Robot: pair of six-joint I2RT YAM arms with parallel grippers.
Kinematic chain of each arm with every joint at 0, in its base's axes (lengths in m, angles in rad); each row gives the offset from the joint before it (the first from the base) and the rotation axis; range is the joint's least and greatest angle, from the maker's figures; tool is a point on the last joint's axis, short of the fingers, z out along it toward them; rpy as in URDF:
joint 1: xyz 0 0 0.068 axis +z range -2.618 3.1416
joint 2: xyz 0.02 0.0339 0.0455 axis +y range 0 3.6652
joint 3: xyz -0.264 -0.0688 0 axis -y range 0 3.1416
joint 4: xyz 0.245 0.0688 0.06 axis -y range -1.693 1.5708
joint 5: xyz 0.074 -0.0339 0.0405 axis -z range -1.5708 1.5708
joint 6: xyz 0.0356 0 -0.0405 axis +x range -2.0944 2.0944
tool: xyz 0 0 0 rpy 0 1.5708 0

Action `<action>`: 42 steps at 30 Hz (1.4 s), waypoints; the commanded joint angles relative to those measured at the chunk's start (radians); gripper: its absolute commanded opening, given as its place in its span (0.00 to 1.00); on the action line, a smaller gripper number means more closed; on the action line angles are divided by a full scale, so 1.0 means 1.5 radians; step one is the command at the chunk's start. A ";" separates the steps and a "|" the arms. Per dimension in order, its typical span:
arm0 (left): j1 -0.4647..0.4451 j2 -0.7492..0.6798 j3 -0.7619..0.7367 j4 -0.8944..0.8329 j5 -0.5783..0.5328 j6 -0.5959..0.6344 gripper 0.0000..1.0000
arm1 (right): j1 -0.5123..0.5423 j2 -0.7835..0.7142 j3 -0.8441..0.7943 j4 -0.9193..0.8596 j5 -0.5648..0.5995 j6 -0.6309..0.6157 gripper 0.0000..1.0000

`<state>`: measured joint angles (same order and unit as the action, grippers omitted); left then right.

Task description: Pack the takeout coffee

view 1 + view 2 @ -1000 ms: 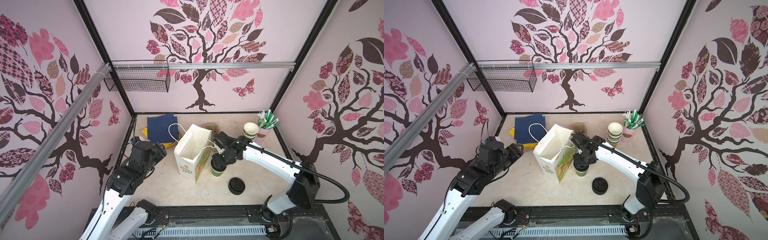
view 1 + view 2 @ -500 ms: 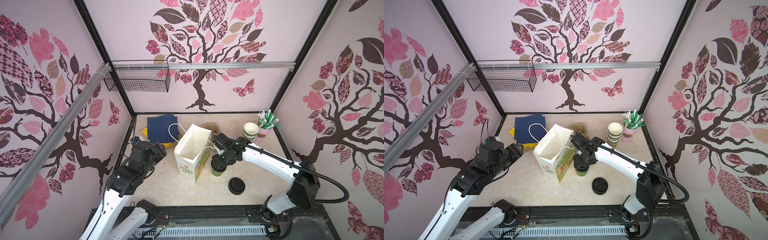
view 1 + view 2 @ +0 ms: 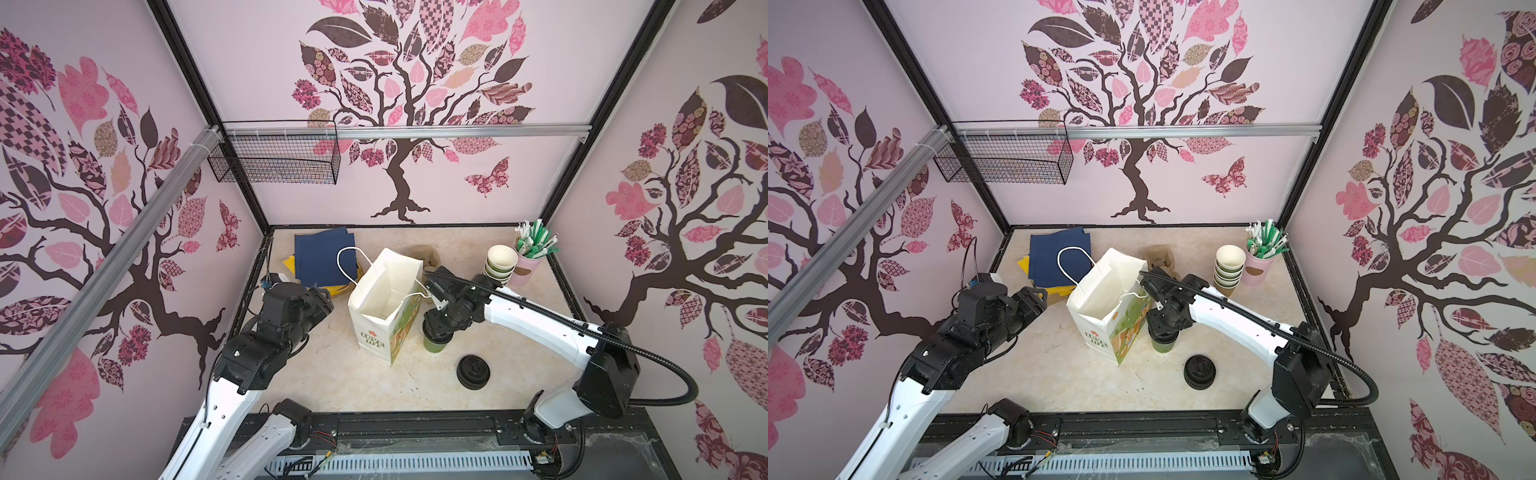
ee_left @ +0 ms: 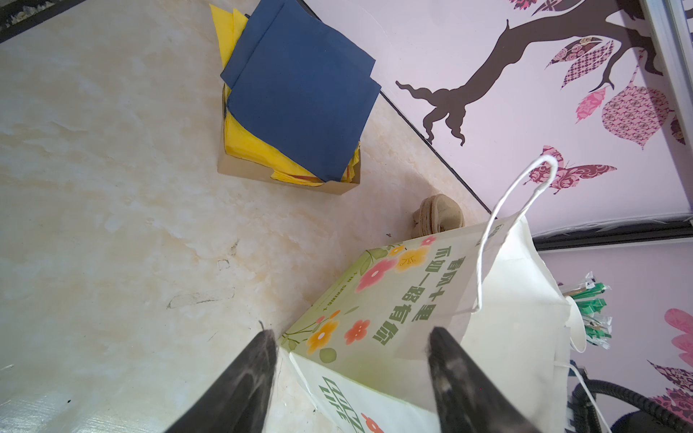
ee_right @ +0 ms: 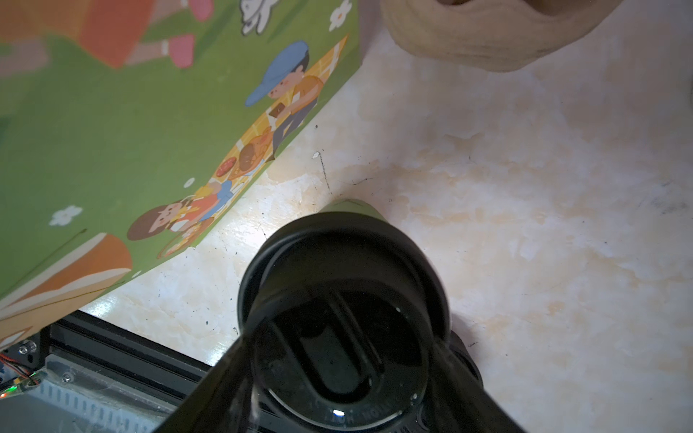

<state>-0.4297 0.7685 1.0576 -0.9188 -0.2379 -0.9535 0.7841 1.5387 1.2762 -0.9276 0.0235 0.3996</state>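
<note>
- An olive-green coffee cup [image 3: 435, 345] capped with a black sip lid [image 5: 345, 258] stands on the tabletop [image 3: 332, 374]. In both top views it is just right of centre, just beside the right-hand face of a paper bag [image 3: 376, 336] and apart from it.
- The right fingers [image 5: 212, 397] straddle the lid from above and look pressed against its rim on both sides, so they appear to be grasping the cup at the lid.
- Step in hand, as I judge it: pressing the lid down onto this cup. Its base looks down on the tabletop.
- The next move calls for opening the right fingers to let go of the lid, with the cup left on the tabletop.
- The bag stands upright with its mouth open. Only pale inner walls show, no cup is visible inside, and its floor is hidden.
- Only this one capped cup is in view.
- The left fingers [image 4: 243, 382] are spread apart with nothing between them, left of the bag.
- To the lower right of the cup lies a stack of loose black lids [image 3: 473, 371].
- At upper right are nested lidless cups [image 3: 498, 266], the top one showing a bare white inside. Beside them is a pink holder [image 3: 525, 272] filled with green-wrapped sticks [image 3: 536, 243].
- To the upper left of the bag, a cardboard tray [image 4: 247, 168] holds blue napkins [image 4: 300, 93] over yellow napkins [image 4: 243, 138].
</note>
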 commanded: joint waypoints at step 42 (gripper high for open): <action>0.003 0.009 -0.006 0.002 -0.004 0.013 0.68 | 0.003 0.022 0.006 -0.067 0.094 -0.006 0.71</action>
<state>-0.4297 0.7853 1.0576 -0.9188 -0.2348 -0.9451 0.7872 1.5394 1.2690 -0.9531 0.1028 0.4000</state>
